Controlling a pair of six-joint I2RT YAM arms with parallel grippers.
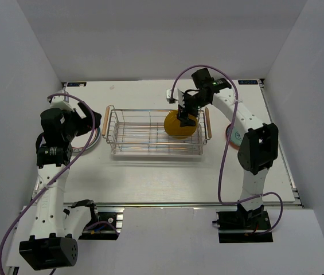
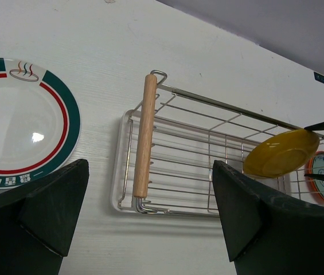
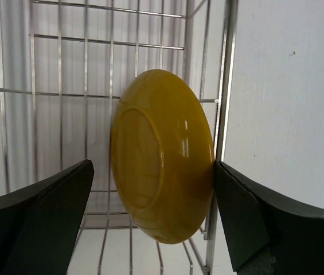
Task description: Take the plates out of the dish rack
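We saw bright, even light from above, throwing only soft shadows beneath the dish rack (image 1: 156, 132). A small glare spot sat on the white plate (image 2: 18, 123); pale highlights streaked the yellow plate (image 3: 162, 154). All three views were sharp.

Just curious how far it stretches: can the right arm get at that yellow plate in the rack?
Probably yes: the jaws of the right arm stand open either side of the yellow plate, on edge in the dish rack, with nothing between.
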